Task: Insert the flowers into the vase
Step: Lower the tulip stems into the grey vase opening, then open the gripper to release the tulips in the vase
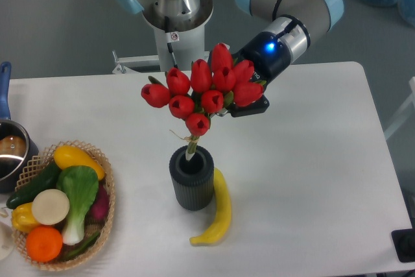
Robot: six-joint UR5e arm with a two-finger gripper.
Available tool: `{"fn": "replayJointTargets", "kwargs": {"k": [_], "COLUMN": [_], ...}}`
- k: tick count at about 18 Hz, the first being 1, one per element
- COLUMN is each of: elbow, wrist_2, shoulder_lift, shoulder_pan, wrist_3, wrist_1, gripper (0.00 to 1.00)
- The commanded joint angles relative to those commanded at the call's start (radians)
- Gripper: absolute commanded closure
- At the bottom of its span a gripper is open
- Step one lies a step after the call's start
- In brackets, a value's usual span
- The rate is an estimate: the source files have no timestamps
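The pincer (249,103) is closed on the flowers (201,92) high up behind the buds (its fingers are mostly hidden), holding them tilted so the pale stem ends dip into the vase (192,178), which stands mid-worktop toward the front edge beside a banana (218,211).

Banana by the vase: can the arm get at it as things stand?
Probably not yet. The banana lies bare on the table with nothing over it, but the gripper is holding the flowers, whose stems are only starting into the vase.
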Motion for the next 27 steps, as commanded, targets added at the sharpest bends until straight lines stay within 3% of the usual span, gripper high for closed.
{"fn": "replayJointTargets", "kwargs": {"k": [7, 14, 21, 23, 27], "elbow": [-0.04, -0.092, -0.146, -0.146, -0.143], "wrist_2": [0.006, 0.012, 0.049, 0.077, 0.087], "shoulder_lift": [-0.015, -0.069, -0.098, -0.11, -0.126], "shoulder_pan": [0.005, 0.0, -0.002, -0.002, -0.005], "wrist_3": [0.08, 0.202, 0.275, 0.276, 0.275], "wrist_1": [0.002, 0.012, 0.011, 0.012, 0.012], "gripper": [0.94, 0.88, 0.77, 0.72, 0.46]}}
